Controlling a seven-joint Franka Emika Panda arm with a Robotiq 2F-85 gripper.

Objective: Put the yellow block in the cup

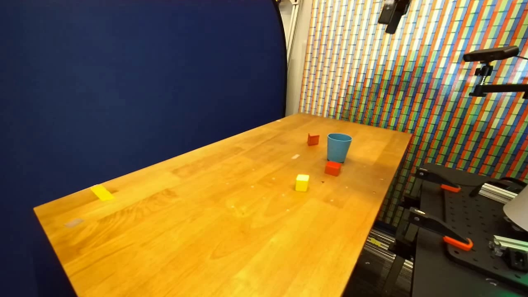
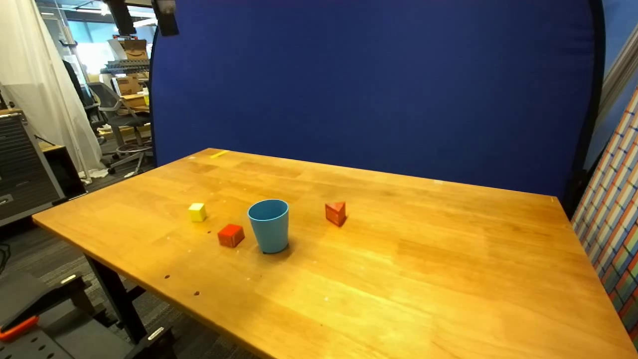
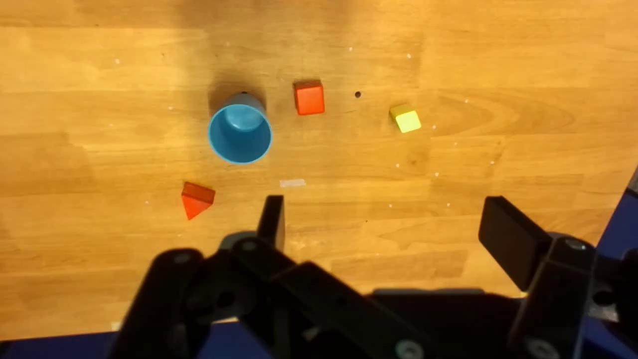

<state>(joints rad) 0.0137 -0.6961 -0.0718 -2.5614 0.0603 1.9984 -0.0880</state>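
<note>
Currently, the gripper [image 3: 384, 219] is hanging well above the wooden tabletop [image 3: 99, 239], its two black fingers [image 3: 513, 244] standing wide apart and wood grain showing through the gap between them. In the wrist view, the yellow cube [image 3: 407, 119] is sitting ahead of that gap, resting on the wood below the fingertips and outside the blue cup [image 3: 240, 132]. The cup is standing upright ahead of the finger on the wrist view's left, a little outward of it, its mouth facing up. Between the cup and the yellow cube, a red square-topped block [image 3: 310, 98] is lying just beside the cup, apart from both. Off the outer side of that same finger, a red-orange triangular prism [image 3: 198, 200] is standing on end, while a short pale strip [image 3: 292, 183] is lying just ahead of the fingertip. In both exterior views, the gripper is showing only in part at the top edge, higher than the cup. A flat yellow tape strip [image 1: 102, 192] is lying near a corner of the tabletop, well away from the gripper, and in an exterior view a multicolored patterned wall [image 1: 350, 53] is standing behind the gripper.
</note>
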